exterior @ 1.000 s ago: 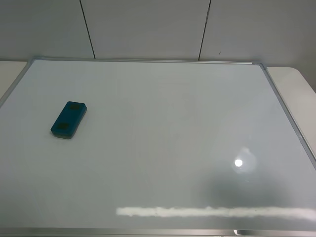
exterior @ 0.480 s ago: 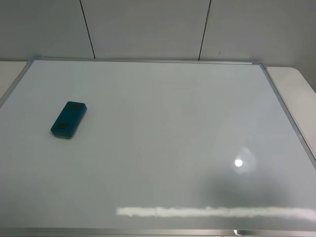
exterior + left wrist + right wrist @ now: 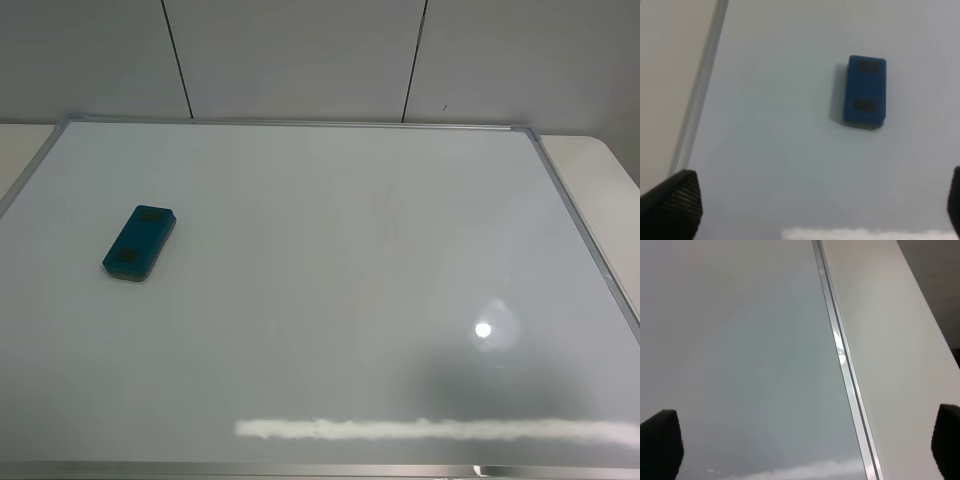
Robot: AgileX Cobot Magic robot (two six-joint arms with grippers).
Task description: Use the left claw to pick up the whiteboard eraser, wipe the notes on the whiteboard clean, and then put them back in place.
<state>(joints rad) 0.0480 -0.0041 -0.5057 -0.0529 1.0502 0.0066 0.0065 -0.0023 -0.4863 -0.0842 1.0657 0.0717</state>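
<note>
The whiteboard eraser, a small teal-blue rounded rectangular block with two dark patches on its top face, lies flat on the left part of the whiteboard, a large glossy white board in a thin silver metal frame, well inside the left frame edge. In the exterior high view its long axis runs obliquely, the far end leaning toward the right. In the left wrist view the eraser appears ahead of the left claw and offset toward one finger, apart from both, with its long axis pointing roughly away from the camera. The claw's black ribbed fingertips stand at the two lower corners of that view, spread wide with nothing between them. The left arm is judged the nearer one. The right gripper, likewise spread wide and empty, hangs over the board's right frame edge, well apart from the eraser. No marker scribble can be made out on the board; only ceiling-light reflections show. The eraser is untouched, so the pickup is judged not yet done.
</note>
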